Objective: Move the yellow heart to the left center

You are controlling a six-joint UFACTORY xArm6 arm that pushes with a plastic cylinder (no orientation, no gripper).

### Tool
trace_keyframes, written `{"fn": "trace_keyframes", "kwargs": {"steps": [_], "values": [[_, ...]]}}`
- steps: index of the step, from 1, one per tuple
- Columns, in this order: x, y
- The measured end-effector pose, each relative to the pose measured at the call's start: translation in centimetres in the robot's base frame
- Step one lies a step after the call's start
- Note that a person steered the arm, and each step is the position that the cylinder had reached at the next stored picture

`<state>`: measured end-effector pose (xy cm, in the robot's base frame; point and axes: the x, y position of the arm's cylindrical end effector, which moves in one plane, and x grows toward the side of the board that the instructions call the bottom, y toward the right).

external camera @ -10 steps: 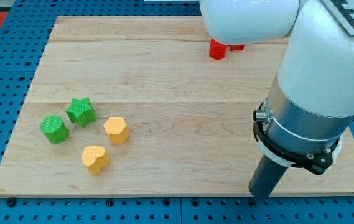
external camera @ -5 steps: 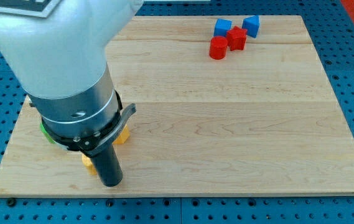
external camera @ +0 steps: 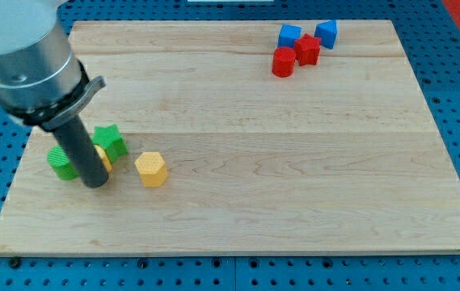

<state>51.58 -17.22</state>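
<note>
My tip (external camera: 95,183) against the yellow heart (external camera: 103,156), between green blocks (external camera: 109,139)

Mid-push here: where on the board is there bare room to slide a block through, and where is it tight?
Free: the wide stretch between the yellow hexagon block and the red cylinder, plus the view's bottom right. Crowded: my tip among the green star, green cylinder and yellow heart.

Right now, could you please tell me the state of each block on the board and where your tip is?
my tip: down on the board, right against the yellow heart.
yellow heart: mostly hidden behind the rod, between the green blocks.
green star: flat, just above the heart.
green cylinder: partly hidden, left of the rod.
yellow hexagon: flat, apart, right of my tip.
red and blue blocks: clustered at the view's top right.
</note>
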Motion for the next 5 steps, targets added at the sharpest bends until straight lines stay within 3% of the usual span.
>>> {"fn": "trace_keyframes", "kwargs": {"steps": [2,3,4,5], "values": [[-2.1,2.3],[-1.5,1.0],[-0.8,-4.1],[-3.5,-4.9]]}}
